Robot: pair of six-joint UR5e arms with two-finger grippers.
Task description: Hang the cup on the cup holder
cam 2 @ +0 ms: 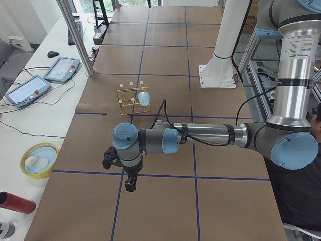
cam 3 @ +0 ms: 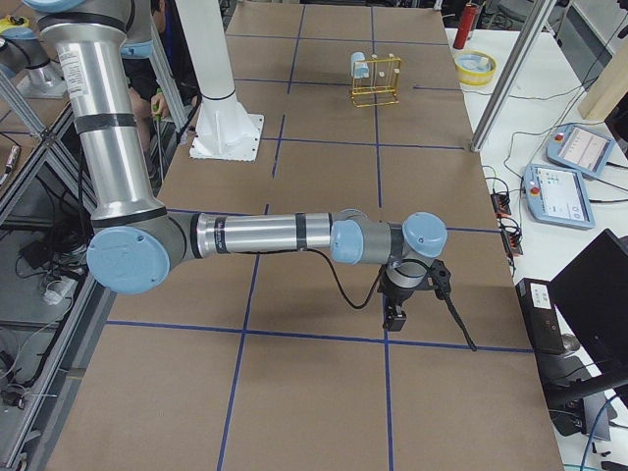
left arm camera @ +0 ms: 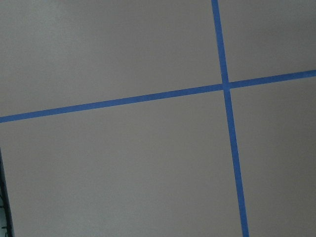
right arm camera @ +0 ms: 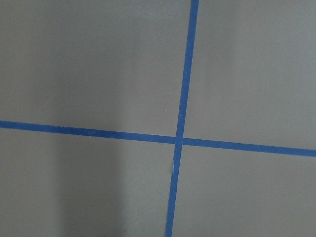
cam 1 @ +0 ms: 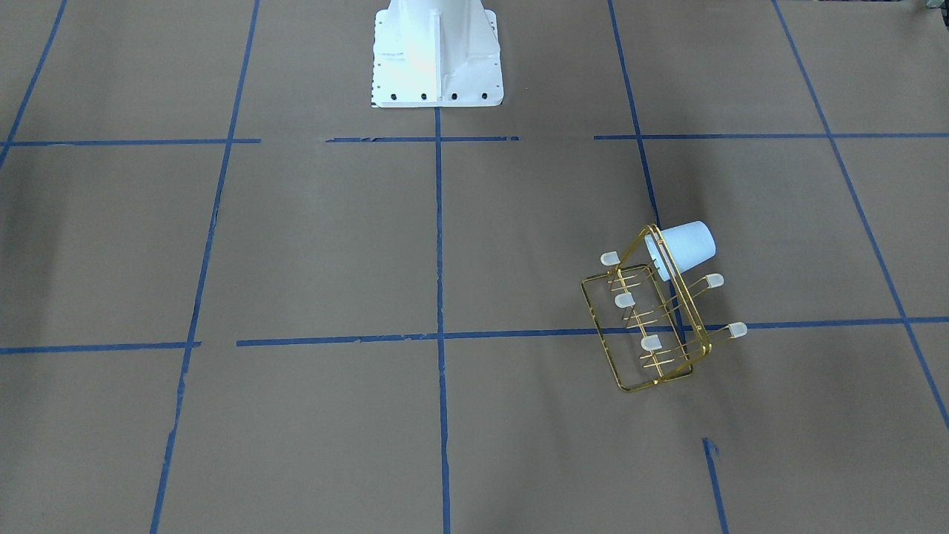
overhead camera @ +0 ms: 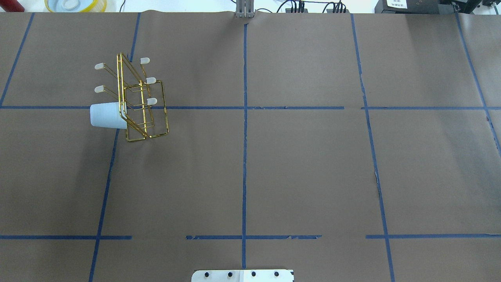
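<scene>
The gold wire cup holder (cam 1: pixel 655 354) stands on the brown table, on the robot's left side, and also shows in the overhead view (overhead camera: pixel 145 122). The pale blue-white cup (cam 1: pixel 687 248) lies sideways on it, mouth against the upright frame, over a peg; it also shows in the overhead view (overhead camera: pixel 104 115). My left gripper (cam 2: pixel 130 183) hangs above the table, well away from the rack (cam 2: pixel 131 98). My right gripper (cam 3: pixel 395 316) hangs far from the rack (cam 3: pixel 377 84). I cannot tell whether either is open or shut. Both wrist views show only table and blue tape.
The white robot base (cam 1: pixel 437 55) stands at the table's middle edge. On the side bench lie a yellow bowl (cam 2: pixel 39 159), a red cylinder (cam 2: pixel 15 202) and tablets (cam 2: pixel 25 90). A metal pole (cam 2: pixel 77 35) rises at the table's edge. A pendant (cam 3: pixel 569 191) lies on the far bench.
</scene>
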